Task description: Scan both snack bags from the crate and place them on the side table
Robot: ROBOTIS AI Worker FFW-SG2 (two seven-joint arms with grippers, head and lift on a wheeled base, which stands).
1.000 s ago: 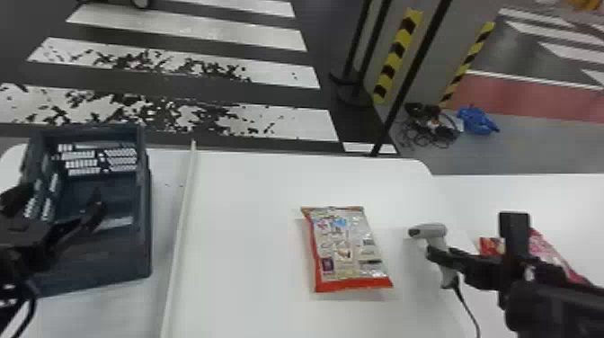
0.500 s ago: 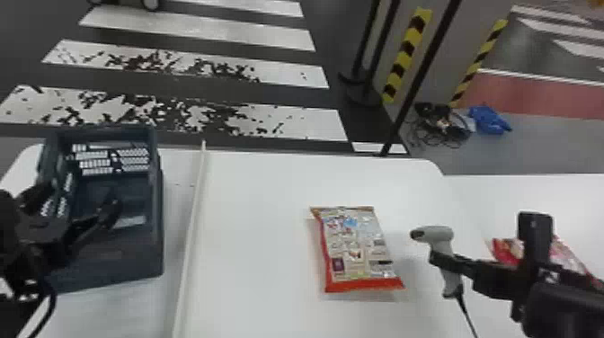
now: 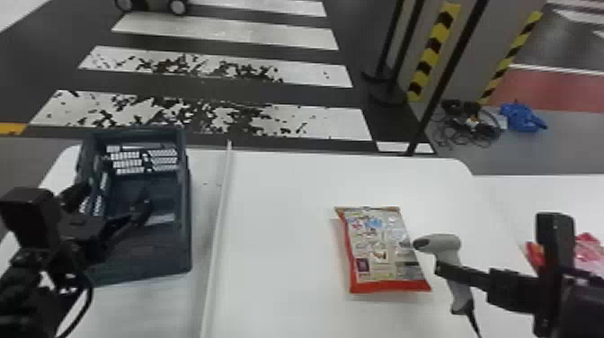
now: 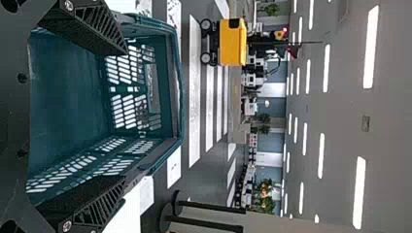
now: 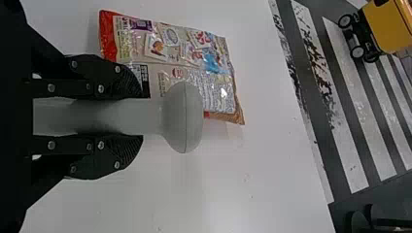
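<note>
The right gripper (image 3: 442,269) is pinching the handle of a grey plastic scanner (image 3: 442,244). Left of it, a red-and-silver plastic snack bag (image 3: 382,251) lies on the white desk (image 3: 278,247); to its right, a red-pink bag (image 3: 588,248) is partly hidden. The left gripper (image 3: 117,195) is spread at the blue-green plastic crate (image 3: 153,265).

Crate (image 3: 153,258), snack bag (image 3: 382,251) on table (image 3: 278,269)

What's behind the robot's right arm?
Behind the right arm, parts of a red and pink bag show on a white table. The arm covers its middle, so its full shape can't be told.
</note>
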